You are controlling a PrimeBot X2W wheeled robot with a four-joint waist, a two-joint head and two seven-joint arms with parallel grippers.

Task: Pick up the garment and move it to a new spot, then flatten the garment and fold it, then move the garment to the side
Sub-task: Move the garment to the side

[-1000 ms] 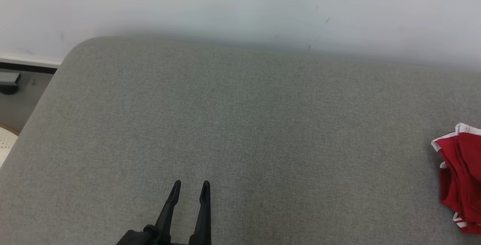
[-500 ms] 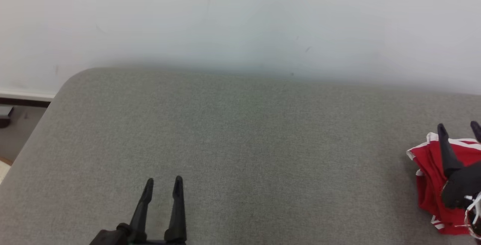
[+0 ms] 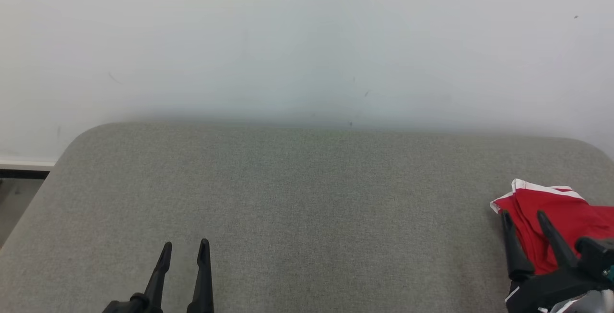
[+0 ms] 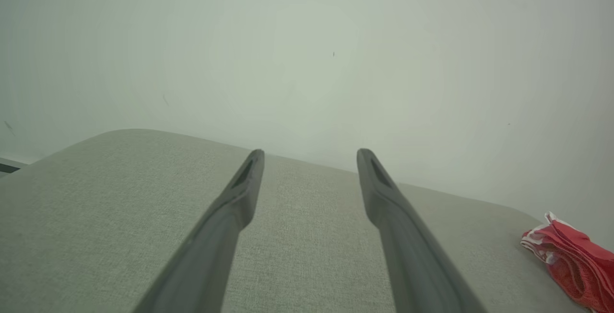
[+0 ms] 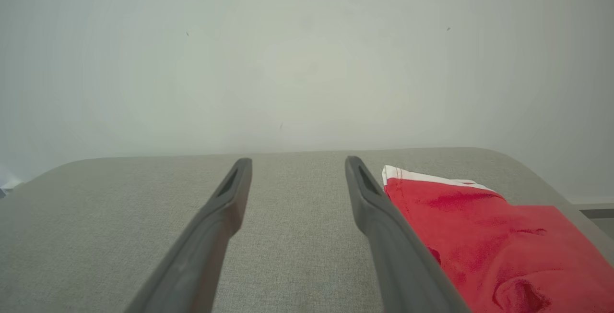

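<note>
- A grey fabric-covered worktop with rounded corners stands against a plain pale wall
- The garment is red with white trim along the edges; it lies in a loosely folded stack on the worktop near its right end, and part of it runs out of the head view at the right edge
- The right gripper is at the lower right of the head view; its two dark fingers point up and a little to the left, with the tips at the near left edge of the garment
- Its jaws are apart with nothing between them; in the right wrist view the right gripper has only bare grey fabric in the gap, and the garment lies just beside the outer side of the right-hand finger
- Whether that finger touches the cloth I cannot tell, because the finger hides the garment's edge there
- The left gripper is at the lower left of the head view, over bare worktop and well apart from the garment
- Its jaws are also apart and hold nothing; in the left wrist view the left gripper points toward the wall, and the garment shows as a small red stack at the far right
- At the far left, beyond the worktop's corner, a dark baseboard strip runs under the wall
</note>
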